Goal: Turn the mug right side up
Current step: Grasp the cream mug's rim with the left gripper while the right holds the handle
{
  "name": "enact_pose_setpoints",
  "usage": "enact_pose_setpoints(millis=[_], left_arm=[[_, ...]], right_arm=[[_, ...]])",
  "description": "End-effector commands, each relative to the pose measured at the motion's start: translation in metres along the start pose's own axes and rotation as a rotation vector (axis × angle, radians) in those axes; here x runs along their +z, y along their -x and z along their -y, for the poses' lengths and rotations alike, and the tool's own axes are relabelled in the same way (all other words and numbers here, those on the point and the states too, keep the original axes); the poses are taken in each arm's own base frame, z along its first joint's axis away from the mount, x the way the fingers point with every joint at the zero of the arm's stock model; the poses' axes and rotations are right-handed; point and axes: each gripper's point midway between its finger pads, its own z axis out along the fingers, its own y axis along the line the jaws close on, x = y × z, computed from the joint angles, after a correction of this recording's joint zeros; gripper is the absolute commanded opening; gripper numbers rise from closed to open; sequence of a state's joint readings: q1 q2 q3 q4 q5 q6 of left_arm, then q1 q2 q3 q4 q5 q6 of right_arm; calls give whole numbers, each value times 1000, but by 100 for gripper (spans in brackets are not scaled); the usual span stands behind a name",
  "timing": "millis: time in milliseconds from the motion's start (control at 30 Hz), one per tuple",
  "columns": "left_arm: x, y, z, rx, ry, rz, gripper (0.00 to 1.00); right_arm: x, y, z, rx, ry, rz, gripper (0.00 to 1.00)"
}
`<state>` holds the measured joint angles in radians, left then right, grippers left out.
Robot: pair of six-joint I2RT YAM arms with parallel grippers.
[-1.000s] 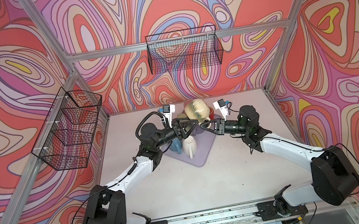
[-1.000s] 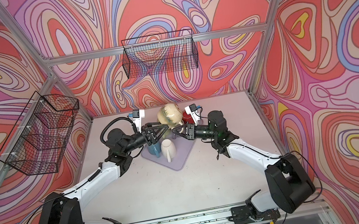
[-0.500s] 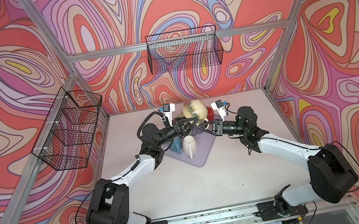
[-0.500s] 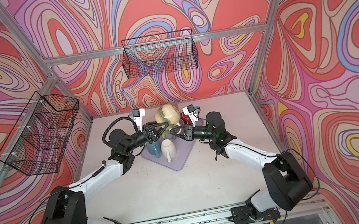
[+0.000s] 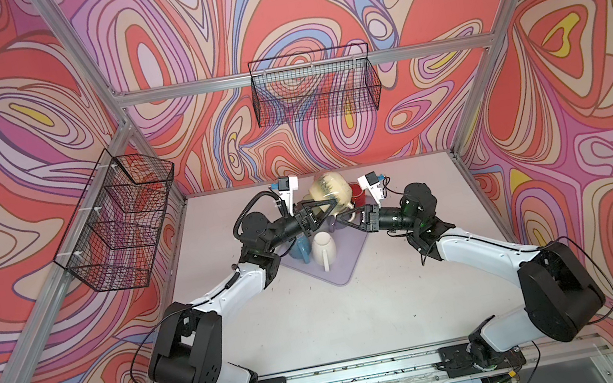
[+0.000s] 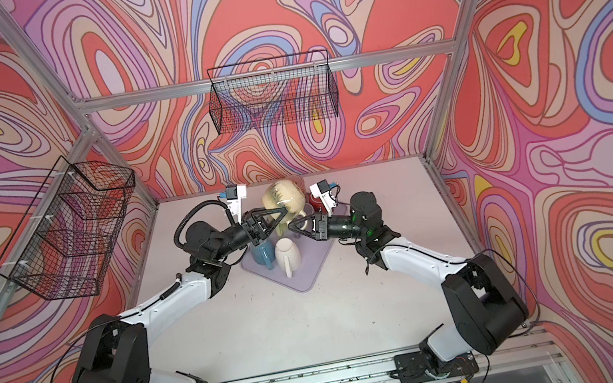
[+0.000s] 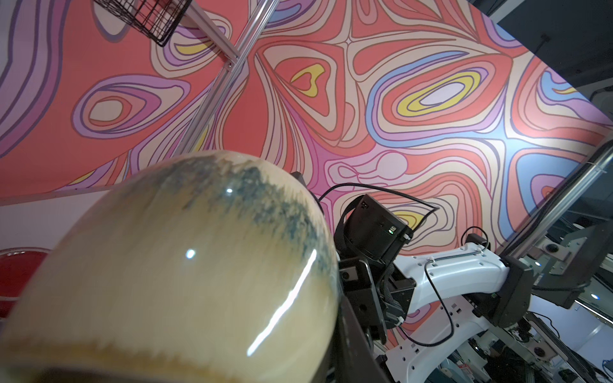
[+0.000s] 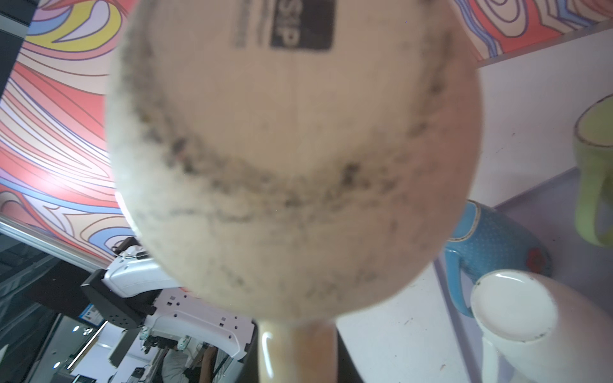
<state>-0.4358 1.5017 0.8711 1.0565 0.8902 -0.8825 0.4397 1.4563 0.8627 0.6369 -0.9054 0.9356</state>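
Hanging clear of the bench (image 5: pixel 359 318) near its 12 o'clock edge, the round-bellied beige glazed mug (image 5: pixel 328 194) was aloft but not righted. Its flat pale base, printed with a dark label (image 8: pixel 300 26) and ringed by blue-grey speckling, faced up and outward, so I judged the turn barely begun. Rotating it mouth-up and setting it down were yet to do.

The right claw (image 5: pixel 343 218) was closed tight on the mug's thick looped handle (image 8: pixel 295 348) and carried it. The left claw (image 5: pixel 334 202) reached the glossy, bulging wall from 9 o'clock, fingers near together; whether it truly gripped I could not tell.

Below, at the mug's 6 o'clock, a soft lilac round-cornered mat (image 5: pixel 345 268) bore a smooth white tapered mug (image 5: pixel 323 248), base up, and a blue dotted mug (image 5: pixel 298 249).
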Motion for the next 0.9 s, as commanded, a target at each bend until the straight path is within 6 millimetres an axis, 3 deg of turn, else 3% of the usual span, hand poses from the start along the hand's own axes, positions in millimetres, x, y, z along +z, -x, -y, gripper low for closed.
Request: enact_pose_setpoints(millis=[0,167,533,867], left_arm=[[5,10,4,18,-5,33,9],[4,9,1,19,7,43,0],[2,5,-10,14,43,49,0],[-6,7,-15,33,99,59,0]], right_arm=[[5,17,-8,-155,23,81,0],[7,15,-6,-149,26,76,2],[8,13,5,-128,-4,77,29],[8,12,13,-122,-35,77,37]])
